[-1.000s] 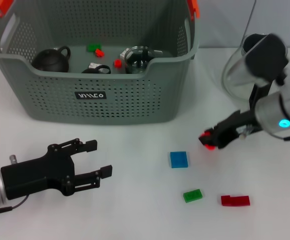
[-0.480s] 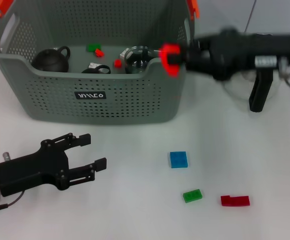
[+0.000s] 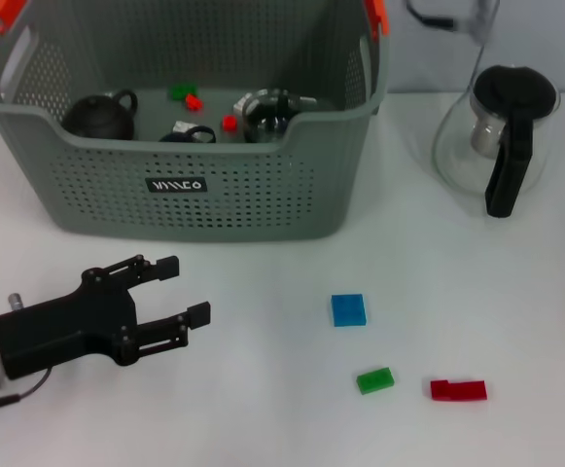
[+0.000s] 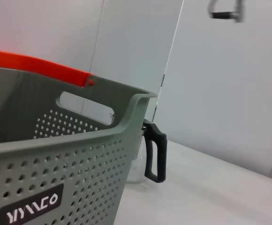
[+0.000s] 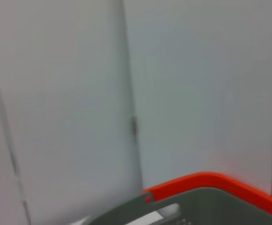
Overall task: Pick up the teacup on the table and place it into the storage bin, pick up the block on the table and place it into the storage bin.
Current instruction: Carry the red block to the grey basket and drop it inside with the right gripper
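The left gripper hangs low over the table, its jaws spread with nothing between them. Ahead of the jaws, a little way off, rises the front wall of the storage bin, its black label almost straight in line with them; bare table lies between jaw tips and wall. Inside the bin, beyond that wall, sit a dark teapot, a dark teacup, a glass cup and small red and green pieces.

Off to the right of the jaws, well apart, three blocks lie flat on the table: a blue block nearest, then a green block and a red block farther right and nearer the robot. Nothing stands between the jaws and the blue block. Beyond them, just right of the bin's corner, stands a glass jug with a black lid and handle; in the left wrist view its handle peeks out past the bin's rim.

The right gripper is out of the head view; its wrist camera shows only the bin's orange-tipped handle edge and a pale wall, so whether its jaws are spread or closed cannot be told
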{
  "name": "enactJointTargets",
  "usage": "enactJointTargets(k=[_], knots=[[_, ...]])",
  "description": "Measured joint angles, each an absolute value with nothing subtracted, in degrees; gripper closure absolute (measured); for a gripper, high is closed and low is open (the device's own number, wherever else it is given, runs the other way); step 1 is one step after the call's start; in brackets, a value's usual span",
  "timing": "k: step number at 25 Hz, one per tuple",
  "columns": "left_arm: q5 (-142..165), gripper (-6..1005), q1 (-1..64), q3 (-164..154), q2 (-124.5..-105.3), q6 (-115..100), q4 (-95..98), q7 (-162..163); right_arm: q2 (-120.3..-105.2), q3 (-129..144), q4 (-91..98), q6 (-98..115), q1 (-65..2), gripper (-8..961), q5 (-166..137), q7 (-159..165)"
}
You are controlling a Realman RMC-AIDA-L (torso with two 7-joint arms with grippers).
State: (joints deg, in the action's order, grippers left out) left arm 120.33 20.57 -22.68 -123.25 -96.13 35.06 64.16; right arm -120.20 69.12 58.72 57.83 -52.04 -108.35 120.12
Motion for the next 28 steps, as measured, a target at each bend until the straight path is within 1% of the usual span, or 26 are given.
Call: enactJointTargets(k=[5,8,11,14,19,22,24,25,28], knots=[[120.3,204,20.7,-22.7,-123.27,-95.8,34.5,64.2,-120.20,71.0,41.9,45.9,-64.9,750,-112.2,120.0],[120.3,205,20.8,-22.7,-123.29,-95.7,34.5,64.2,-120.36,72.7,32.8,38.8,-70.8,750,-112.3,118.7],[120.3,205,20.8,-22.7,-123.30,-95.7,34.5,64.2,-120.91,76.4,28.5,33.7,-73.3,750,-112.2,118.6],[120.3,205,20.9,-22.7,-123.31,-95.7,34.5,64.2,-121.16,80.2,27.6,31.9,-73.8,739,-111.8,119.6],[120.3,205,20.9,-22.7,-123.31,-95.6,34.5,64.2,-120.98,82.4,29.1,32.1,-73.1,687,-111.7,120.9],[120.3,204,20.9,-22.6,-123.32,-95.6,34.5,64.2,-120.89,82.4,32.9,32.9,-70.7,655,-110.6,120.4],[120.3,204,20.9,-22.0,-123.37,-95.5,34.5,64.2,-120.71,82.4,39.2,34.7,-66.4,634,-107.6,119.3],[120.3,204,20.9,-21.6,-123.37,-95.5,34.4,64.1,-120.68,82.4,42.3,35.9,-64.1,592,-105.9,118.5],[120.2,204,20.9,-20.8,-123.24,-95.8,34.0,64.1,-120.41,81.9,55.0,42.5,-53.4,467,-95.9,112.2]])
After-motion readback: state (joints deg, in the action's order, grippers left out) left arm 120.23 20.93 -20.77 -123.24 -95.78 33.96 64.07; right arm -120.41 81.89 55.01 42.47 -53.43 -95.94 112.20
